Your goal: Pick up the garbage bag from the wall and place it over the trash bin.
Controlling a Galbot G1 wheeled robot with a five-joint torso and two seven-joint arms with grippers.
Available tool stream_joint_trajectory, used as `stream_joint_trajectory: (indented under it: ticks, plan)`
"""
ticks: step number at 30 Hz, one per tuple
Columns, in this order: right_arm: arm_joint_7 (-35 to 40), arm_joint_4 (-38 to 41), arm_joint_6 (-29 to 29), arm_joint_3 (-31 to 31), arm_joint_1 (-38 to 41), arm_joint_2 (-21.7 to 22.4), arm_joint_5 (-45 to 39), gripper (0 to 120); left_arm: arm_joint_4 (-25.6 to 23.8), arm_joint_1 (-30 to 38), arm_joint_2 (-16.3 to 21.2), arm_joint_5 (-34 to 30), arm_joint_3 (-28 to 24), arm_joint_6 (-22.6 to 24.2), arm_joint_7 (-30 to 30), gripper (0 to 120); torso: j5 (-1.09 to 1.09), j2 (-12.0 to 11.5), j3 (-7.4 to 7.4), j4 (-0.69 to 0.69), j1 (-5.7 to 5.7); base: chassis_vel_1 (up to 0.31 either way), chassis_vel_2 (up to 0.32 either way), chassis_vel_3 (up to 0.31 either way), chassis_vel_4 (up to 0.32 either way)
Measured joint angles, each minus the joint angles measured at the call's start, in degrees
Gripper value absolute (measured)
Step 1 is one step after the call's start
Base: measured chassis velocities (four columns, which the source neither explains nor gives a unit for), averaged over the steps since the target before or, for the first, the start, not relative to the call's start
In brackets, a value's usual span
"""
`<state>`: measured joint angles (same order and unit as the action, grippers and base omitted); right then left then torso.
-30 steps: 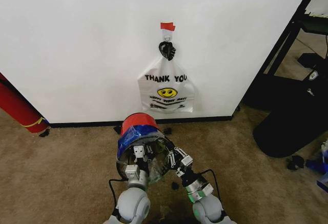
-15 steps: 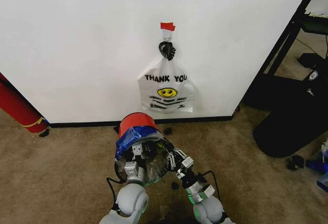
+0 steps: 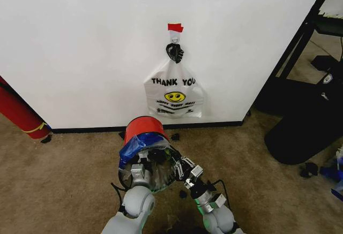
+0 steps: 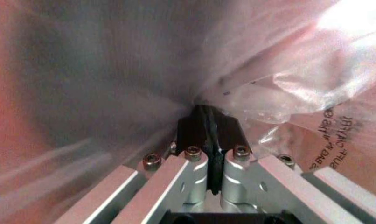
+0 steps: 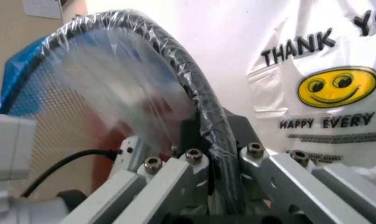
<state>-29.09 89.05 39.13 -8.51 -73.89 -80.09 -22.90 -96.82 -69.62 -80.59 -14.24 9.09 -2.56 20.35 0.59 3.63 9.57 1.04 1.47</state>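
Both hands work at the trash bin [image 3: 146,153], and each one has a reason to be there. Left hand [image 3: 137,171] is closed, its dark pads [image 4: 208,133] pinching a fold of the thin film of the garbage bag [image 3: 140,143], so the plastic stretches away from the fingertips in every direction in the left wrist view. Right hand [image 3: 185,168] is closed too, clamped on the black rim of the bin with the bag film wrapped over it [image 5: 194,88]; I judge that this holds the bin steady while the other side is pulled. The bag already lies over the mouth of the bin, its blue patches along the far part of the rim, and the red bottom of the bin tilts toward the wall [image 3: 80,41]. So the bag seems mostly in place, and only the near edge may need more tension. Around the bin there is open carpet [image 3: 64,180] on the left side. Just behind it runs the black baseboard [image 3: 91,129], so room to push forward is small. Above, the white "THANK YOU" bag [image 3: 174,96] hangs from the hook [image 3: 174,52] under the red tape strip [image 3: 174,27], apart from the bin. A large black bulk [image 3: 303,132] stands well apart on the right.
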Motion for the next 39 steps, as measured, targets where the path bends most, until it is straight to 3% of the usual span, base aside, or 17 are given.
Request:
stream_joint_trajectory:
  ticks: [13, 28, 39]
  plan:
    - [2.66, -3.16, 0.49, -0.37, 1.60, -0.53, 1.25, 0, -4.65, -2.33, -0.24, 0.18, -0.91, 0.30, -0.62, 0, 0.00, 0.00, 0.00, -0.01, 0.00, 0.000, 0.000, 0.000, 0.000]
    - [1.36, -0.63, 0.19, 0.82, -0.35, 1.50, 2.30, 0, -0.43, 2.10, -4.50, -1.10, 0.37, 0.43, 0.07, 0, -0.01, 0.00, 0.00, 0.00, 0.00, 0.000, 0.000, 0.000, 0.000]
    - [1.18, 0.25, 0.03, 0.81, -0.50, 1.98, 2.16, 0, 0.44, 2.44, -3.34, -1.41, 0.23, 0.49, 0.28, 0, -0.01, 0.00, 0.00, -0.01, 0.00, 0.000, 0.000, 0.000, 0.000]
